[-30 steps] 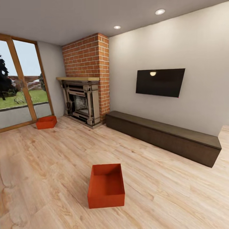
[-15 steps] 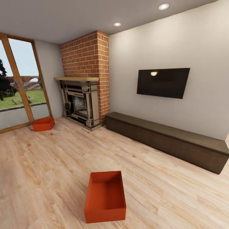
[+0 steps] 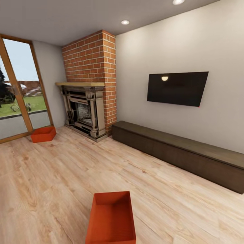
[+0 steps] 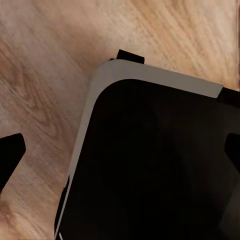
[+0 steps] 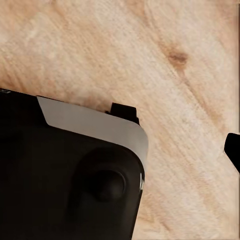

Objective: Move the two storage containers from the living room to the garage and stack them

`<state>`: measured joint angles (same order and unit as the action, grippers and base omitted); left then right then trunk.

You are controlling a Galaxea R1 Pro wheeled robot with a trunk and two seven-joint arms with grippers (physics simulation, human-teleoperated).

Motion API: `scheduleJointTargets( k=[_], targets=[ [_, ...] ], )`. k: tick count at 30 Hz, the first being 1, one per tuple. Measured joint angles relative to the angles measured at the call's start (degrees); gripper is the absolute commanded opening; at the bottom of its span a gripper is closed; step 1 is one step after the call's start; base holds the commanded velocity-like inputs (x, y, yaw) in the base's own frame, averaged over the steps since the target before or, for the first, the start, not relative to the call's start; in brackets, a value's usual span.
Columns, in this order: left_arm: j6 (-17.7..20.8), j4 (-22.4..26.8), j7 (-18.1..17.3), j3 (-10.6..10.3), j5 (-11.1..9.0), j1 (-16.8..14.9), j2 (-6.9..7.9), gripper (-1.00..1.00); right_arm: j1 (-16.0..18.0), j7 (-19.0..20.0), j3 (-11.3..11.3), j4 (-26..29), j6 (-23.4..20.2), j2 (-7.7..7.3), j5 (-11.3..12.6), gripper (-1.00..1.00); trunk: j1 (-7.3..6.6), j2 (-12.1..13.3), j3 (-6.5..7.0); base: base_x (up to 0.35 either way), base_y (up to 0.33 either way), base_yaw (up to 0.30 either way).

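Two red-orange open-top storage containers rest on the pale wood plank floor of the living room. The near container (image 3: 111,219) lies close in front of me, low in the head view, empty, its lower edge cut off by the frame. The far container (image 3: 43,134) sits by the glass door, left of the brick fireplace. My left gripper (image 4: 120,157) hangs open over my dark base, its fingertips (image 4: 10,152) wide apart and empty. One fingertip (image 5: 234,150) of my right gripper (image 5: 120,155) shows, spread far out over the planks, holding nothing.
A brick fireplace (image 3: 88,101) stands at the back. A long low dark cabinet (image 3: 176,152) runs along the white wall under a black TV (image 3: 177,88). A wood-framed glass door (image 3: 17,98) fills the left. My dark base (image 4: 160,165) is below both wrists.
The whole head view has shifted: the camera has moved closer to the near container, which now sits lower and larger in the picture. The containers themselves have not moved.
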<state>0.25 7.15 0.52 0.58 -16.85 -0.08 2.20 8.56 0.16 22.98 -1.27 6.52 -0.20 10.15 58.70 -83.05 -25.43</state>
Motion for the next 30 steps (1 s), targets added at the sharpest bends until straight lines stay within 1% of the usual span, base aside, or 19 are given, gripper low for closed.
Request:
scheduleJointTargets(
  k=[4,7,13,18,25,30],
  targets=[
    [-0.01,0.0,-0.02,0.0,-0.02,0.0,0.0,1.0,0.0,0.0,0.0,0.0,0.03,-0.04,0.0,1.0,0.0,0.0,0.0,0.281,0.0,0.0],
    [-0.07,0.0,0.01,0.0,0.05,0.0,-0.01,1.0,0.0,0.0,-0.01,0.0,0.03,0.0,0.0,1.0,0.02,0.0,0.0,0.098,0.0,0.0],
    [-0.1,0.08,-0.02,0.05,0.06,0.0,-0.04,1.0,0.0,0.0,0.0,0.0,0.04,0.0,0.0,1.0,0.03,0.01,0.0,0.015,0.004,0.0],
    [-0.14,0.17,0.03,0.07,0.1,0.0,-0.16,1.0,0.0,0.0,-0.01,0.0,0.04,0.0,0.0,1.0,0.04,0.01,0.0,0.001,0.111,0.0],
    [-0.16,0.18,0.03,0.08,0.14,0.0,-0.17,1.0,0.0,0.0,-0.01,0.0,0.04,0.0,-0.01,1.0,0.03,0.01,0.0,0.0,0.014,0.001],
    [-0.17,0.18,0.04,0.07,0.13,0.0,-0.17,1.0,0.0,0.0,-0.04,0.0,0.06,-0.04,0.0,1.0,0.03,0.0,0.0,0.0,0.001,0.157]
  ],
)
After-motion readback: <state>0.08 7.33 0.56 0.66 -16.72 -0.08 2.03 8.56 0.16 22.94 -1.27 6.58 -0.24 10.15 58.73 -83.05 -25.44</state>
